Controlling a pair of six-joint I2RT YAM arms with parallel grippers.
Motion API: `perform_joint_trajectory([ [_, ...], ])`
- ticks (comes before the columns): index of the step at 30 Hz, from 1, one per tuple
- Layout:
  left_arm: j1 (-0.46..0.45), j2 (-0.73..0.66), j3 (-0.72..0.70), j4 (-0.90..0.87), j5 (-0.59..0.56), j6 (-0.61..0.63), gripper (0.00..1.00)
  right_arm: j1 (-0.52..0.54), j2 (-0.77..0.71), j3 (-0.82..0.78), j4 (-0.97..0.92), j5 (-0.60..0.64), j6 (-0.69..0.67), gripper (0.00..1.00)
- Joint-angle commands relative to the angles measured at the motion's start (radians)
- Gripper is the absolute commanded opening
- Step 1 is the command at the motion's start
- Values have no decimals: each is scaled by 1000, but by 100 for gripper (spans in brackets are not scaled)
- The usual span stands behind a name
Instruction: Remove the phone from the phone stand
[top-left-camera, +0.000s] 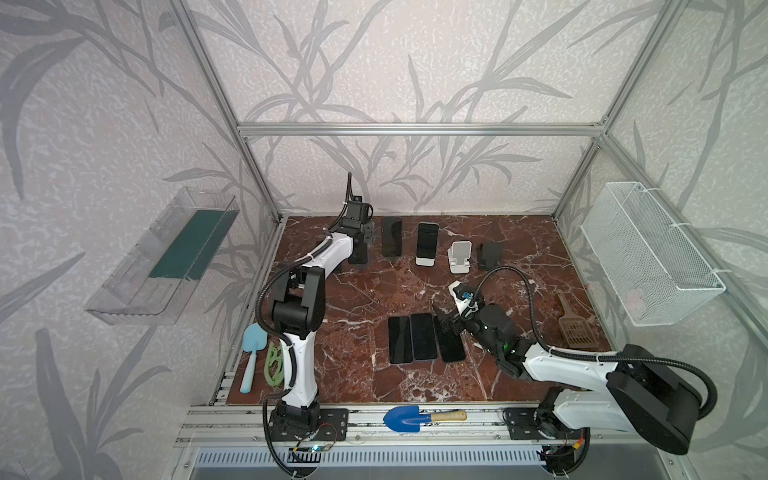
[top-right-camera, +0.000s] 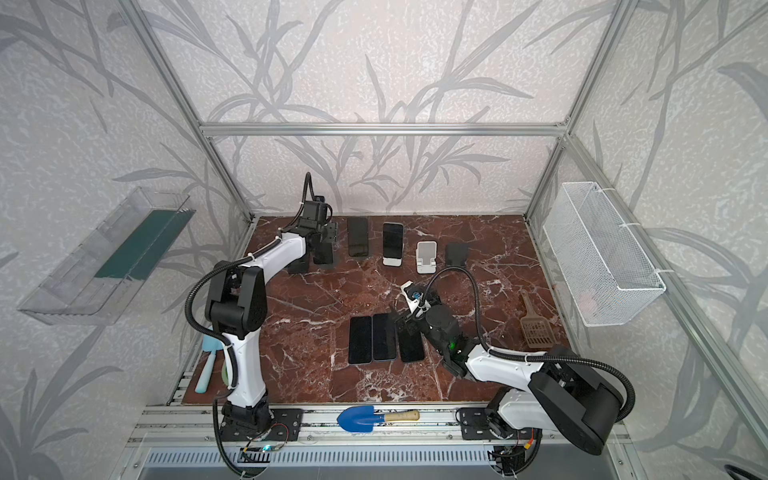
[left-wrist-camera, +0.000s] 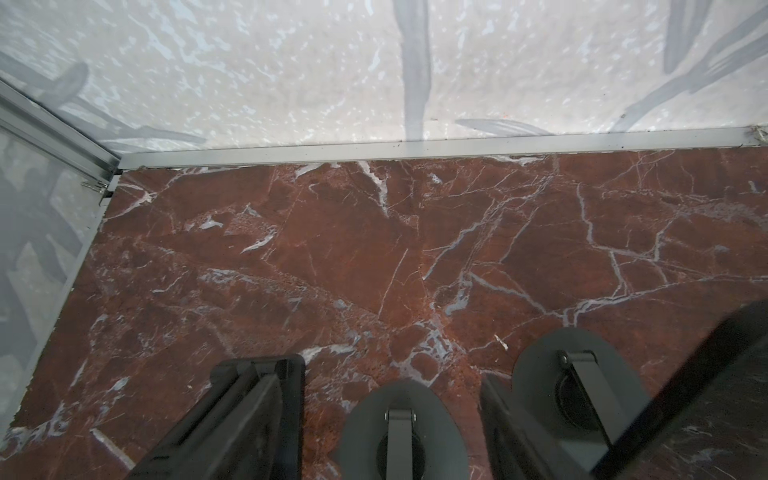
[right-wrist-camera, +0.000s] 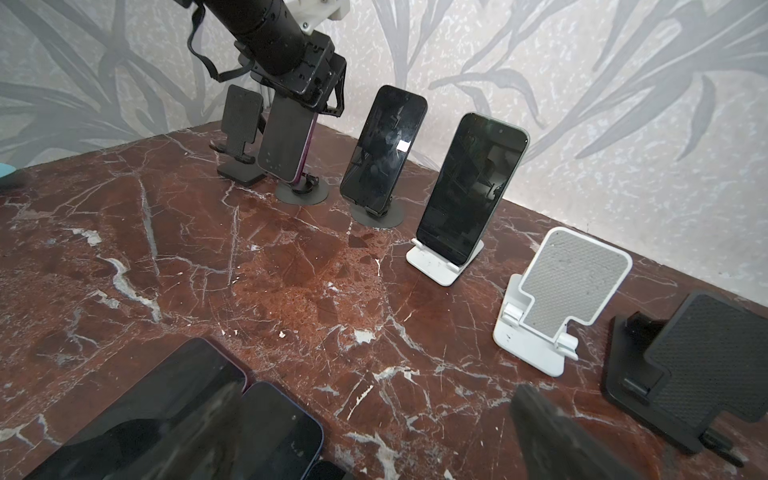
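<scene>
At the back left, a dark phone (right-wrist-camera: 286, 141) with a purple edge leans over a black round-base phone stand (right-wrist-camera: 302, 192). My left gripper (top-left-camera: 361, 237) is shut on the phone's top end. In the left wrist view its fingers (left-wrist-camera: 249, 415) straddle that stand's base (left-wrist-camera: 399, 428), and the phone is out of frame. Whether the phone still rests in the stand I cannot tell. My right gripper (top-left-camera: 446, 322) stands open and empty, low over three phones (top-left-camera: 424, 336) lying flat at the front.
Two more phones stand in stands, one black (top-left-camera: 392, 236) and one white (top-left-camera: 427, 243). Empty stands: white (top-left-camera: 459, 257), black (top-left-camera: 489, 255), black (right-wrist-camera: 241, 133). A brown scoop (top-left-camera: 573, 328) lies right, a blue spade (top-left-camera: 253, 357) left, a blue shovel (top-left-camera: 415, 417) on the front rail.
</scene>
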Motion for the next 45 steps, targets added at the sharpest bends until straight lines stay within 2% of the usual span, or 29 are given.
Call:
perform_joint_trajectory([
  [1,4,-75,28,2,-1,13,56,4,4,14,33,8,11,99],
  [19,-7,-183,-12,-10,25,-1,55,4,-13,5,40,23,8,99],
  [27,-19,-299,-120,22,37,-5,55,5,-5,6,44,18,13,99],
  [45,-54,-445,-237,-28,59,-23,54,4,-15,4,39,14,23,99],
])
